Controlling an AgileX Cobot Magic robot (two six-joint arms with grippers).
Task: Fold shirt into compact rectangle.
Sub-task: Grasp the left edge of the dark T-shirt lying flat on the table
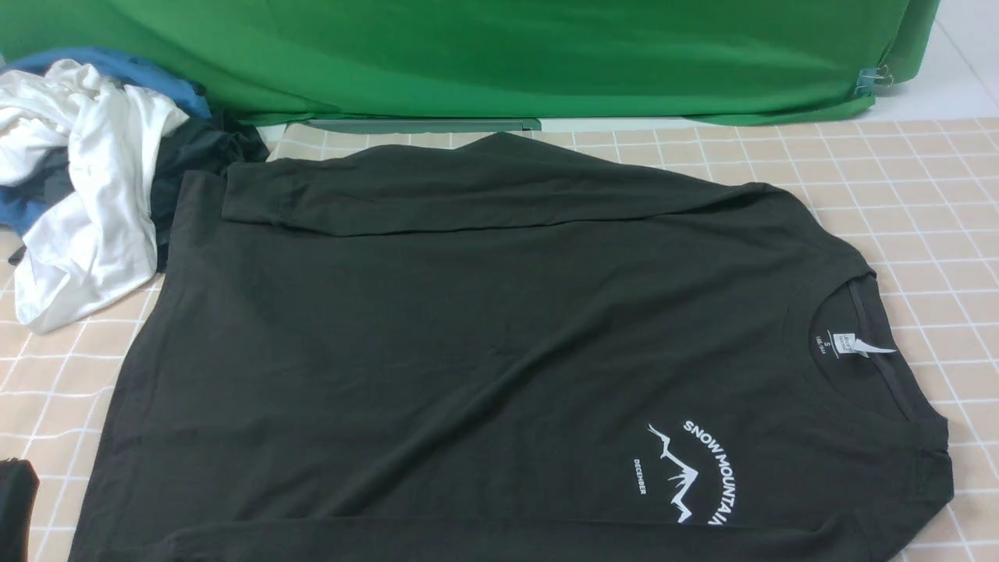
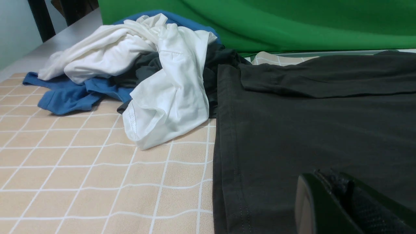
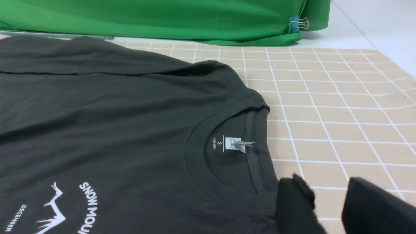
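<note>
Shirt (image 1: pixel 468 328), black, lies spread flat on the checked tablecloth (image 1: pixel 936 195), collar (image 3: pixel 256 162) to the right and far sleeve folded across its body. The left gripper (image 2: pixel 331 187) hovers closed and empty over the hem end. The right gripper (image 3: pixel 328 208) stands parted, holding nothing, just beside the collar.

front: high, central, looking forward and down over whole shirt (image 1: pixel 468 351) | left wrist: low, near, facing hem (image 2: pixel 227 146) and clothes pile (image 2: pixel 162 91) | right wrist: low, near, facing collar (image 3: pixel 256 156) | shared by all: shirt, green backdrop (image 1: pixel 499 55)
</note>
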